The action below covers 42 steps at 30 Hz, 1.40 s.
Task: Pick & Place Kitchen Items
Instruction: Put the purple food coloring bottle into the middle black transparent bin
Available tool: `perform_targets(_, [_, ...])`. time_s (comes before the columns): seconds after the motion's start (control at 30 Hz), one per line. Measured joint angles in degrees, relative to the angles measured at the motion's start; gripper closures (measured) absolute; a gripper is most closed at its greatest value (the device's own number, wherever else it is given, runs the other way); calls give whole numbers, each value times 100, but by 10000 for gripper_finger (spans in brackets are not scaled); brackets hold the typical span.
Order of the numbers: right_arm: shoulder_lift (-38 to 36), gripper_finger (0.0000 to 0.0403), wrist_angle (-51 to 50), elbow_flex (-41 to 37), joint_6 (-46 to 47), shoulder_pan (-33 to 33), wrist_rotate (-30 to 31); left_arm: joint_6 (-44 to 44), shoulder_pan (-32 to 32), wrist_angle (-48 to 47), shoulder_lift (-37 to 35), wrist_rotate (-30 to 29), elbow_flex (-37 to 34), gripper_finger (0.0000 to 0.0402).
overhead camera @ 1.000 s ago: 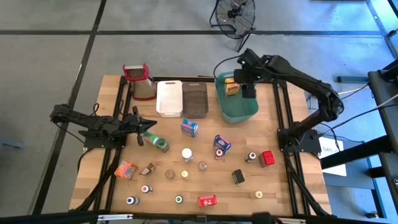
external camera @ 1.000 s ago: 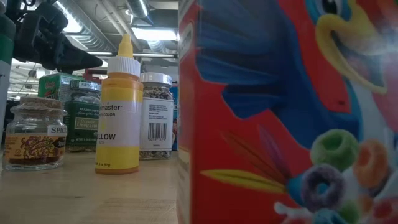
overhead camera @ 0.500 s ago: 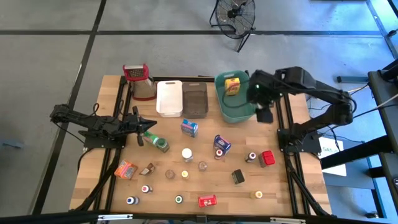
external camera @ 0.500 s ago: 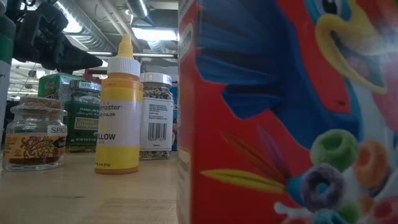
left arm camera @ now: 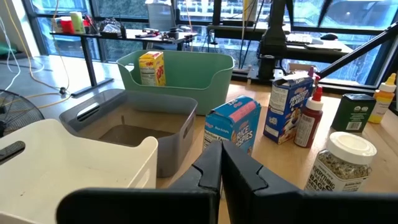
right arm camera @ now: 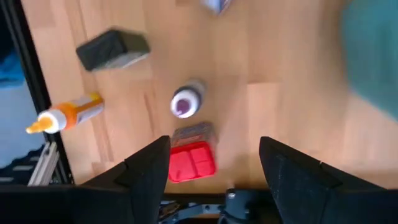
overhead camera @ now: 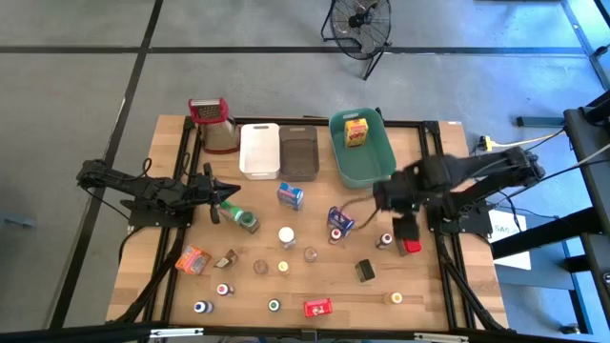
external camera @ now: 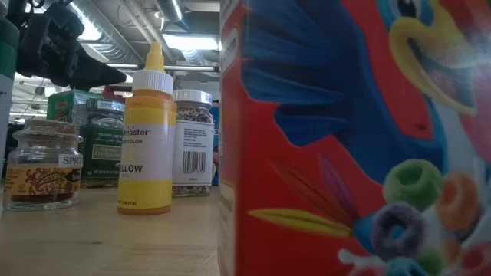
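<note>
Looking down from above, we saw the right gripper point(overhead camera: 404, 227) hanging over the red box point(overhead camera: 411, 244) and a small bottle point(overhead camera: 386, 240) beside it; a careless descent risked toppling one. The left gripper point(overhead camera: 217, 195) waited pinched together near the green jar point(overhead camera: 243, 221). Past its wrist, the yellow box point(left arm camera: 151, 68) sat in the teal bin point(left arm camera: 186, 71). Through the right wrist, fingers point(right arm camera: 149, 168) spread empty above that red box point(right arm camera: 191, 162), with the tabletop point(right arm camera: 273, 99) edge close.

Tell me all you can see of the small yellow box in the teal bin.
The yellow box is a small carton with a red-and-white printed front. It stands upright inside the teal bin, at the bin's far end, close to or against the end wall. It is the only item in there. No tool touches it.
</note>
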Motion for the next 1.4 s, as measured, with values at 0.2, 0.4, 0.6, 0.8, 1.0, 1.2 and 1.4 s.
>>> perform_targets(0.2, [0,153,400,-640,304,556,32,-1,0,2,0,0,0,398])
perform_targets(0.4, [0,153,1030,-979,5,870,488,-1,-2,2,1,0,0,397])
perform_targets(0.6, [0,153,1468,-1379,6,1081,515,6,-2,2,0,0,0,398])
perform_targets(0.8, [2,153,1843,-1652,105,1109,517,51,0,2,0,-2,0,398])
perform_targets(1.0, [82,153,2028,-1854,-18,1118,514,48,-2,0,0,0,0,397])
perform_targets(1.2, [317,153,2052,-1902,-38,1122,528,48,-2,0,0,-2,0,398])
perform_targets(1.4, [481,153,2052,-1902,-40,1122,528,48,0,2,0,-4,0,398])
